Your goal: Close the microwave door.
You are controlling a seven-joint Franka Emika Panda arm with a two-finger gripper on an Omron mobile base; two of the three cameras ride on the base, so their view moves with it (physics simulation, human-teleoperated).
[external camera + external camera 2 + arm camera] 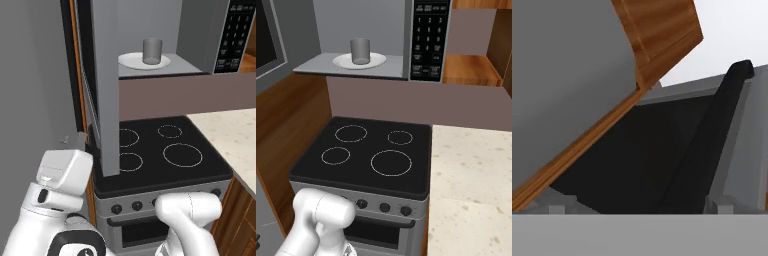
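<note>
The microwave point(356, 50) stood open, a grey cup point(360, 51) on its turntable plate point(375, 61); the hand's point(67, 141) grip could not be told.

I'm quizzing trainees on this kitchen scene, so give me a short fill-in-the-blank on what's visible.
1. The microwave door stands ___.
2. On the turntable plate in the microwave stands a grey ___.
3. The stove below has ___ ring burners.
4. The door's bar handle is coloured ___.

Missing: open; cup; four; black
</note>
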